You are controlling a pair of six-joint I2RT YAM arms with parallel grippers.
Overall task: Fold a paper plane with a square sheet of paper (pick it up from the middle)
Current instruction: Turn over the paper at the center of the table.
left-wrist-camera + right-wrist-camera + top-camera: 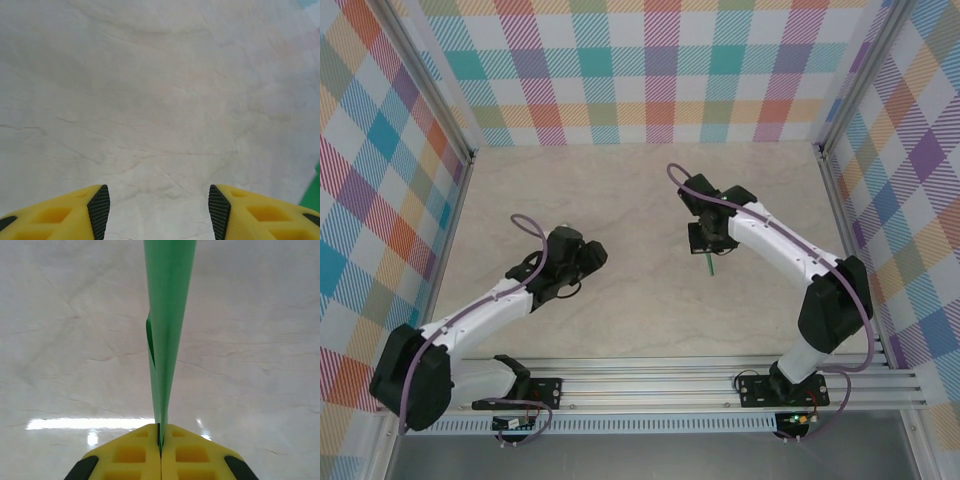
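The left arm (pixel 480 310) and right arm (pixel 785 245) have white links, black joint housings and black base plates (pixel 535 388). A lilac cable (pixel 407 395) runs along each. The left gripper (pixel 159 212) has yellow fingers (pixel 55 217) with rectangular pockets and black ribbed pads (pixel 100 210). The right gripper (pixel 161 442) has matching yellow fingers with black corner patches.

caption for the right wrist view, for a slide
Right end effector shut on folded green paper, held edge-on over the pale table.
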